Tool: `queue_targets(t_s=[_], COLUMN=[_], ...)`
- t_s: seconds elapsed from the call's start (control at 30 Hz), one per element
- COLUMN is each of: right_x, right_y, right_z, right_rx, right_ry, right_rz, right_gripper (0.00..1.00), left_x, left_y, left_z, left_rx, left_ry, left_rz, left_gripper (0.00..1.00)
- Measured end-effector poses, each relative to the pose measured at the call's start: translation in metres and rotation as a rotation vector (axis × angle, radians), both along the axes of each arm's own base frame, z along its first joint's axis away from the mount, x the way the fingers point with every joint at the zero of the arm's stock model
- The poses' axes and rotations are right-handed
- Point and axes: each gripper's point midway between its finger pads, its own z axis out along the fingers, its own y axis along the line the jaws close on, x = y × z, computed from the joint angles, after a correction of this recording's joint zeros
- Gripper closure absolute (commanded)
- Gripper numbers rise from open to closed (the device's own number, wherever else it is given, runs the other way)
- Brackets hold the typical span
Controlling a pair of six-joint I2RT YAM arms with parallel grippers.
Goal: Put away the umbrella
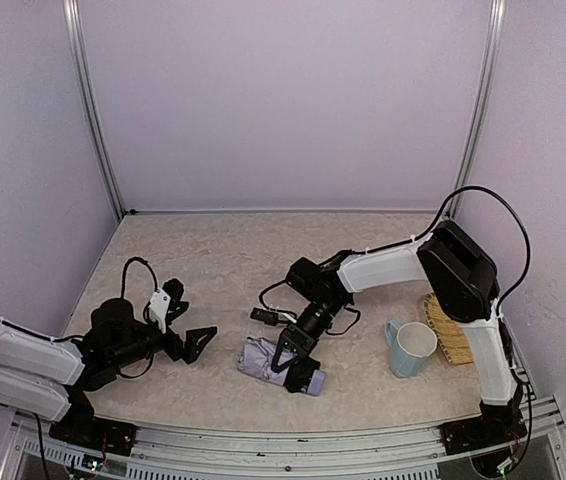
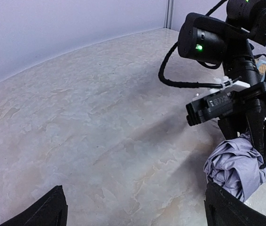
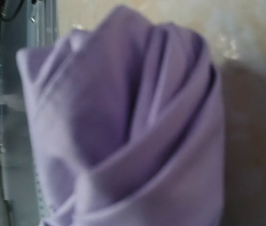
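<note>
Lavender-grey fabric of the folded umbrella lies bunched on the pale marbled counter, near its front edge. The right claw is clamped onto it from above. The left claw sits apart to the left, fingers spread wide, holding nothing.

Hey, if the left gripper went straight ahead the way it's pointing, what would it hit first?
Probably the umbrella in the right gripper: its bunched end seems just ahead of one finger of the left gripper. Between the fingers only bare table shows.
</note>
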Motion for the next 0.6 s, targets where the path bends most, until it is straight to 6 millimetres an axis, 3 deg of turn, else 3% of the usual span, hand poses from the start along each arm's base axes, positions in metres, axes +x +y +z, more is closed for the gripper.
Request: queue_targets(t_s=[0.13, 0.2, 0.23, 0.4, 0.6], right_x=[0.014, 0.028, 0.035, 0.072, 0.113], right_y=[-0.003, -0.005, -0.005, 0.004, -0.001], right_z=[-0.001, -0.002, -0.001, 0.012, 0.021], right_rx=[-0.017, -0.028, -0.032, -0.020, -0.124], right_ry=[0.035, 0.006, 0.001, -0.146, -0.331], right_rz=[-0.037, -0.063, -0.078, -0.118, -0.185], right_gripper=[0.43, 0.21, 0.04, 0.00, 0.00], left_x=[-0.002, -0.003, -0.004, -0.004, -0.003], left_y=[-0.004, -0.006, -0.007, -0.014, -0.017], left_z=[-0.004, -0.005, -0.006, -0.008, -0.008], left_rx=[0.003, 0.004, 0.005, 0.017, 0.021], left_ry=[0.021, 0.027, 0.030, 0.035, 0.037], left_rz=[-0.023, -0.036, -0.043, -0.077, -0.090], left_gripper=[0.01, 0.01, 0.01, 0.01, 0.01])
